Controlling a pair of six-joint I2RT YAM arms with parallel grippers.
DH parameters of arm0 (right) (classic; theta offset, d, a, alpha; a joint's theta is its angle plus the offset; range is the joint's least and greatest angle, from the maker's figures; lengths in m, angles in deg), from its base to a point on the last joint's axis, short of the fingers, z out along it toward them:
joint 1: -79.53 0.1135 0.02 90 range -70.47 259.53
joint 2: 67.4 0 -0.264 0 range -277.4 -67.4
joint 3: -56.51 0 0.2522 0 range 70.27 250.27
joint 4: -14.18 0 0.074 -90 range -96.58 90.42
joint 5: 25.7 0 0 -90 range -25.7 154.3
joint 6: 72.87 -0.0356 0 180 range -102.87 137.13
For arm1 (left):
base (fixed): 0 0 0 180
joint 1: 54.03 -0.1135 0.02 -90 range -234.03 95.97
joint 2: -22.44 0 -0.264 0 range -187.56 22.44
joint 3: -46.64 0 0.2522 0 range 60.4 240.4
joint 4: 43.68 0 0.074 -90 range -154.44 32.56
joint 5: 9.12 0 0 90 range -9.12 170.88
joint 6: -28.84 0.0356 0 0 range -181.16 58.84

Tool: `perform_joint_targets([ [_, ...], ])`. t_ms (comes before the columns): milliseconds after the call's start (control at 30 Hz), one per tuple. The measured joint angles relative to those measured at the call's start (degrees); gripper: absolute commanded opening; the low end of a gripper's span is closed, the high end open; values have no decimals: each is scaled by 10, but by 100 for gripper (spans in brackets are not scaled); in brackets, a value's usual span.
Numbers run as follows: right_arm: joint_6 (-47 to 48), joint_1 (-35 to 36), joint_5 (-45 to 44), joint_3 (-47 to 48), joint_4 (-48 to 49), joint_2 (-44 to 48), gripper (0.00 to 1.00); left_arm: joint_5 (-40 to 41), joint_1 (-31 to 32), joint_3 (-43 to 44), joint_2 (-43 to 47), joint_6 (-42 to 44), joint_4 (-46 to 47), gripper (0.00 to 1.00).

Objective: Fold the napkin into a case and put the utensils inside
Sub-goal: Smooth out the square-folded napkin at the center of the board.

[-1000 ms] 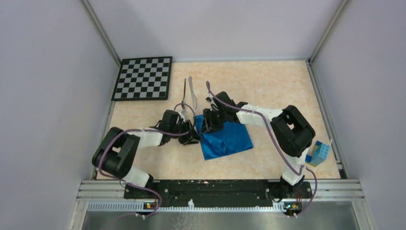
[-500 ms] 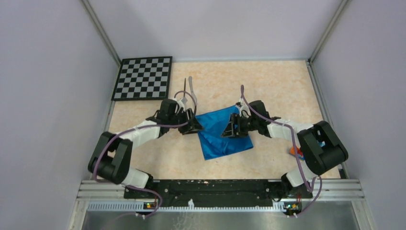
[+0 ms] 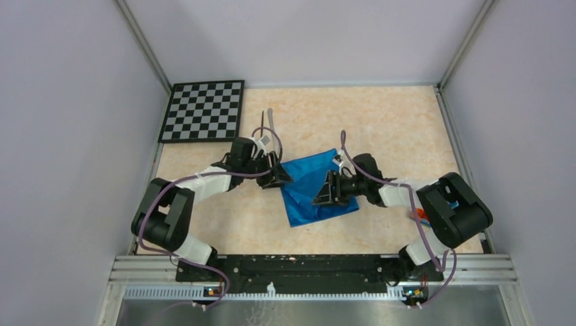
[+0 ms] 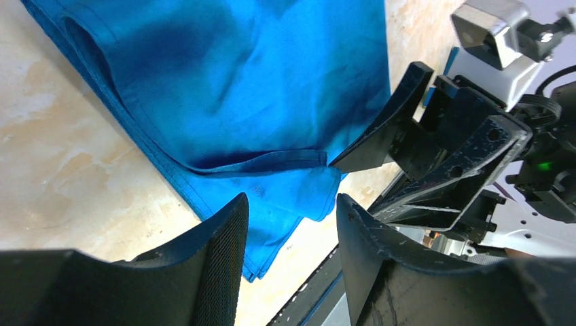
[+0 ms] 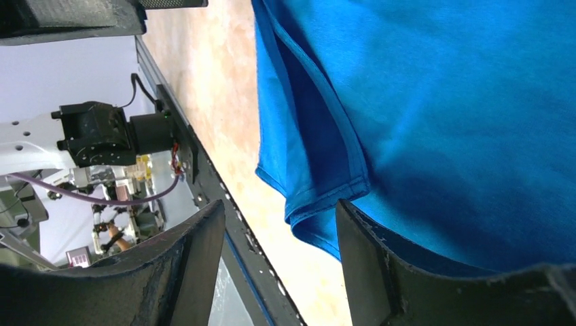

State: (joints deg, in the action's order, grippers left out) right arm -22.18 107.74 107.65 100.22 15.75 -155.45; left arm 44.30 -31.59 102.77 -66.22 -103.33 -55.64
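Napkin: the blue napkin (image 3: 307, 174) lies flat near the middle of the table (image 3: 387, 122); it is folded over, with one layer on top of another
Edges: the left wrist view shows a sewn edge of the top layer ending just by a finger of the other arm; the right wrist view shows two edges stacked at a near corner
Left gripper (image 3: 284, 178): at the napkin's left edge; its fingers (image 4: 227, 231) are apart with nothing in them
Right gripper (image 3: 319, 197): low over the napkin's right half; its fingers (image 5: 204, 238) are apart too, and hold nothing
Fork (image 3: 262, 122) and knife (image 3: 270, 115): side by side, past the left arm; their near ends close to the napkin
Checkerboard (image 3: 204, 110): in the far left corner
Room: bare table shows to the far right; more shows between the napkin and the near rail
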Motion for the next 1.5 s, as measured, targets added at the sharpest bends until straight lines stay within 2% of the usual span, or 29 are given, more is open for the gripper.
perform_joint_targets([
  [167, -35, 34, -2, 0, 50, -8, 59, 19, 0, 0, 52, 7, -31, 55],
  [367, -94, 138, -11, 22, 132, -49, 58, 104, 0, -23, 153, 8, -69, 59],
  [467, -110, 136, -6, 19, 155, -48, 60, 122, -1, -54, 199, 1, -66, 58],
  [600, -61, 98, -35, 27, 73, -10, 58, 103, -1, -53, 170, 5, -65, 54],
  [667, -30, 84, -58, 35, 27, 10, 61, 85, -1, -43, 133, 8, -66, 55],
  [767, -7, 71, -78, 34, 0, 38, 59, 64, 0, -33, 90, 11, -65, 56],
  [1000, -11, 78, -89, 5, 30, 22, 55, 49, 1, -26, 86, 15, -61, 57],
  [1167, -56, 144, -76, 7, 102, -54, 49, 56, 1, -25, 91, 19, -63, 57],
  [1267, -99, 173, -49, 8, 172, -90, 45, 55, 1, -25, 89, 19, -62, 49],
  [1367, -122, 149, -29, -10, 219, -85, 38, 47, 1, -1, 54, 21, -64, 27],
  [1433, -118, 112, -27, -16, 206, -71, 33, 45, 1, 32, 8, 28, -62, 17],
  [1500, -96, 85, -33, -13, 169, -49, 31, 48, 1, 63, -35, 35, -61, 11],
])
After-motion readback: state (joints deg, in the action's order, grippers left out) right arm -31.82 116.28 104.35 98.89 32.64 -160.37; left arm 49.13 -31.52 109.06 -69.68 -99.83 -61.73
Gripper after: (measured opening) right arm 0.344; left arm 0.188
